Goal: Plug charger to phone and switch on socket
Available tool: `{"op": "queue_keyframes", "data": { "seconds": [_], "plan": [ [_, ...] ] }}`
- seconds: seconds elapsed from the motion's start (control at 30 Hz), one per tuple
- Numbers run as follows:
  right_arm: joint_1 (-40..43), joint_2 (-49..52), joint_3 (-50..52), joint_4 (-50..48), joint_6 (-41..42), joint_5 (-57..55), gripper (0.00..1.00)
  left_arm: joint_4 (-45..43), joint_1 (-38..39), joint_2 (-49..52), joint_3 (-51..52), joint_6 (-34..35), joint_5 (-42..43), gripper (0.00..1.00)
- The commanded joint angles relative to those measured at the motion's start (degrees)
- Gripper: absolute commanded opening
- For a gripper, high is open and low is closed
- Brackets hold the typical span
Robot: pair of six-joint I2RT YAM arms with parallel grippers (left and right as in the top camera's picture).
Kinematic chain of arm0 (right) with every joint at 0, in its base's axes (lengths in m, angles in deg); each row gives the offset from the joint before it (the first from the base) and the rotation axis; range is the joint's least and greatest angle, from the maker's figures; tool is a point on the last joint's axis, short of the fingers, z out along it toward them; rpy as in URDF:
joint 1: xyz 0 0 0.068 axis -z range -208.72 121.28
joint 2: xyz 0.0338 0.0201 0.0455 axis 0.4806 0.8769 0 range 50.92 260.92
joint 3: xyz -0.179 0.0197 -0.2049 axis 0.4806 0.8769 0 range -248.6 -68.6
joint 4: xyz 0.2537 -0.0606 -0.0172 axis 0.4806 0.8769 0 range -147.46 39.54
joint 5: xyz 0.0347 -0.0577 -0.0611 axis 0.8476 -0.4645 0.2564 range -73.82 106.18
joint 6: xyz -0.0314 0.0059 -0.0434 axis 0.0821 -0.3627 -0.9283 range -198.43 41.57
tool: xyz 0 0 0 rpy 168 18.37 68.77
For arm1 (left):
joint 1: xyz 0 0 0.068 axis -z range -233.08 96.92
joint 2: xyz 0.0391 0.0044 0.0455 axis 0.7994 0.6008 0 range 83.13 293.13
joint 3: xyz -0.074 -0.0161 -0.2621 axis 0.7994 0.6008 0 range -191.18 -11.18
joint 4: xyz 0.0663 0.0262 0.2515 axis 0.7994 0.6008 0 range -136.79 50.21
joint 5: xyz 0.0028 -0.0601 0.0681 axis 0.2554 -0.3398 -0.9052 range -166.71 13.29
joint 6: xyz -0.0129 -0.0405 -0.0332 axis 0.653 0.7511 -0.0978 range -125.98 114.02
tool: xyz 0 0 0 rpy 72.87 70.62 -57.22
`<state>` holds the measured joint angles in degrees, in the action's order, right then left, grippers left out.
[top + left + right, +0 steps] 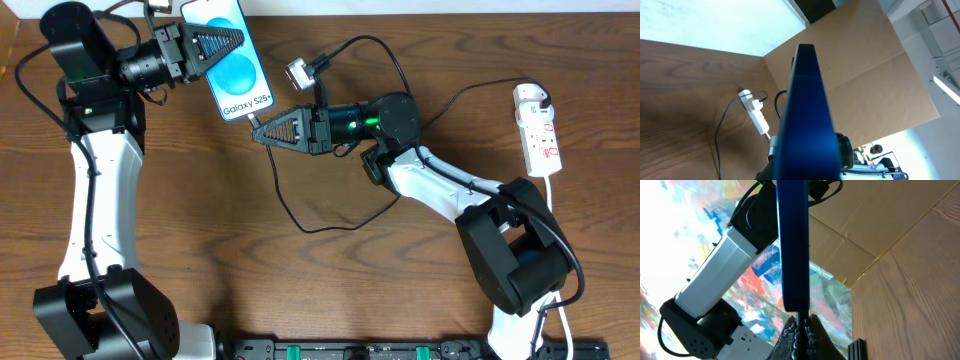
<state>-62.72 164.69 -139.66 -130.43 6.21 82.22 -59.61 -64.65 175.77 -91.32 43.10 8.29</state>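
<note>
Left gripper (215, 45): clamped on phone (240, 75), which is held steady for plugging.
Right gripper (257, 128): clamped on charger (300, 228) tip, aligned at phone's bottom edge.
Socket (538, 130): placed far right, well apart; judged not yet switched on.

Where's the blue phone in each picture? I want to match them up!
Overhead: phone near the top, left of centre, screen showing.
Left wrist: phone is the dark blue slab up the middle.
Right wrist: phone is the blue strip, top centre.
Shared landmark: the wooden table, in all three.
</note>
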Motion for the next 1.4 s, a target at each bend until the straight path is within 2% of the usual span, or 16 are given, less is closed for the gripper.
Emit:
{"op": "queue_keyframes", "data": {
  "seconds": [0.0, 0.47, 0.73, 1.37],
  "plan": [
    [0.57, -0.2, -0.5, -0.37, 0.35, -8.74, 0.01, 0.09, 1.44, -0.17, -0.7, -0.59, 3.87, 0.07],
    [0.57, -0.2, -0.5, -0.35, 0.39, -9.9, 0.01, 0.07, 2.38, -0.17, -0.7, -1.05, 1.95, 0.07],
    [0.57, -0.2, -0.5, -0.35, 0.39, -10.58, 0.01, 0.09, 2.38, -0.17, -0.7, -1.01, -2.03, 0.07],
    [-0.68, -0.2, -0.48, -0.26, 0.61, -18.97, 0.01, 0.09, 2.38, -0.17, -0.7, -1.03, -5.84, 0.07]
  ]
}}
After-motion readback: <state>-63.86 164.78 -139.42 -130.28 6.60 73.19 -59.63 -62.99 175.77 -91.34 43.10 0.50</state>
